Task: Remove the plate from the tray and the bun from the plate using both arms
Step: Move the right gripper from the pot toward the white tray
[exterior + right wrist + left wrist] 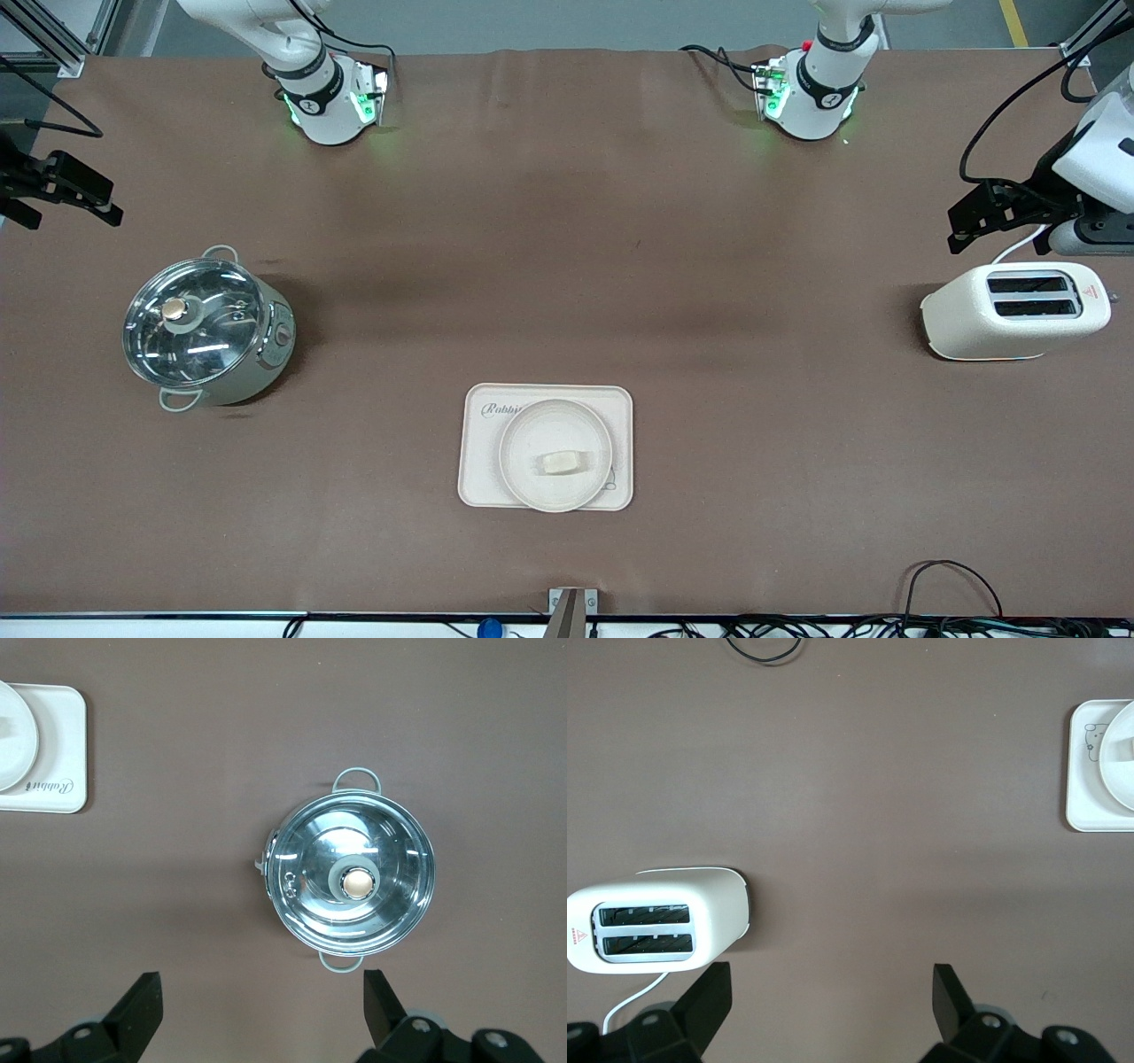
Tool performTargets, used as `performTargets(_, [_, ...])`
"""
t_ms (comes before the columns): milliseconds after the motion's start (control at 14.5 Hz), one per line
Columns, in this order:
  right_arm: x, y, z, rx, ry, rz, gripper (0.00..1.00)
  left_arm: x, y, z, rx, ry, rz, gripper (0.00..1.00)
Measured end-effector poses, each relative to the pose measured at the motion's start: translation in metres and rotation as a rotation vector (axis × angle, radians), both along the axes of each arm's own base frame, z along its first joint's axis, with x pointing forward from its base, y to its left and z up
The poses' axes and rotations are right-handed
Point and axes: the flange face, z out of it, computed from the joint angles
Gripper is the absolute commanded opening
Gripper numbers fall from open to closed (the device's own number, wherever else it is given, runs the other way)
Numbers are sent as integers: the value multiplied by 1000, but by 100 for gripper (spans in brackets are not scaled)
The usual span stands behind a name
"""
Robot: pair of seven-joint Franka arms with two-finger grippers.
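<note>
The round cream-white plate (523,434) lies on the rectangular cream tray (483,483) near the front camera's edge of the table. The small pale bun (561,462) lies on the plate. My left gripper (961,230) is open and empty in the air at the left arm's end of the table, over the spot beside the toaster; its wrist view (831,983) shows bare table between the fingers. My right gripper (102,202) is open and empty at the right arm's end, near the pot; its wrist view (261,988) shows bare table too. Plate edges show in both wrist views (1121,771) (18,744).
A white two-slot toaster (1014,310) stands at the left arm's end, also in the left wrist view (656,926). A pale grey-green pot with a glass lid (208,332) stands at the right arm's end, also in the right wrist view (353,873). A black cable (948,576) loops at the front edge.
</note>
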Motion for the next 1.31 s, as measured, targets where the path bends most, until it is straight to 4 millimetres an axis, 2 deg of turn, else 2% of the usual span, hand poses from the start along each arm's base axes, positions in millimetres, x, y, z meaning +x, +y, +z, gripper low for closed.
performTargets(414, [1, 2, 0, 1, -2, 3, 100, 0, -2, 0, 0, 0, -2, 100])
performTargets(621, [12, 19, -14, 45, 8, 25, 98, 0, -5, 0, 0, 0, -7, 100])
performTargets(759, [36, 36, -42, 93, 21, 36, 94, 0, -5, 0, 0, 2, -7, 100])
performTargets(966, [86, 59, -99, 146, 35, 38, 85, 0, -4, -1, 0, 3, -7, 100])
performTargets(1103, [116, 86, -138, 169, 20, 52, 82, 0, -4, -1, 0, 4, -8, 100])
performTargets(1310, [148, 133, -191, 187, -25, 62, 79, 1, -3, -1, 0, 4, -7, 100])
